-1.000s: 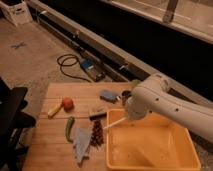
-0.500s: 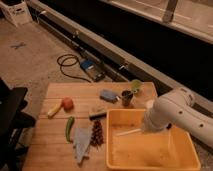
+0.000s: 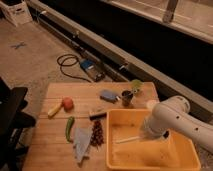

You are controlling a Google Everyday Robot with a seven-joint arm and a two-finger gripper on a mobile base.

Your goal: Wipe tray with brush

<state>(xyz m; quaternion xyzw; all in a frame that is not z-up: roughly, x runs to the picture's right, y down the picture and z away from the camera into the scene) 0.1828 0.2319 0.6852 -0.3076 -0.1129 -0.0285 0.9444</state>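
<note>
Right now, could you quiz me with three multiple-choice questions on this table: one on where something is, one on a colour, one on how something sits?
1. Where is the white brush?
A. On the floor
B. Beside the red ball
C. Over the tray

2. What colour is the tray?
A. Yellow-orange
B. Blue
C. Black

3. How does the tray sit?
A. Upside down
B. Open side up on the table
C. Leaning against the chair

Answers:
1 C: the brush is above the tray's floor, and the gripper holds it by its right end.
2 A: its walls and floor are all yellow-orange.
3 B: its floor and raised walls are visible from above.
</note>
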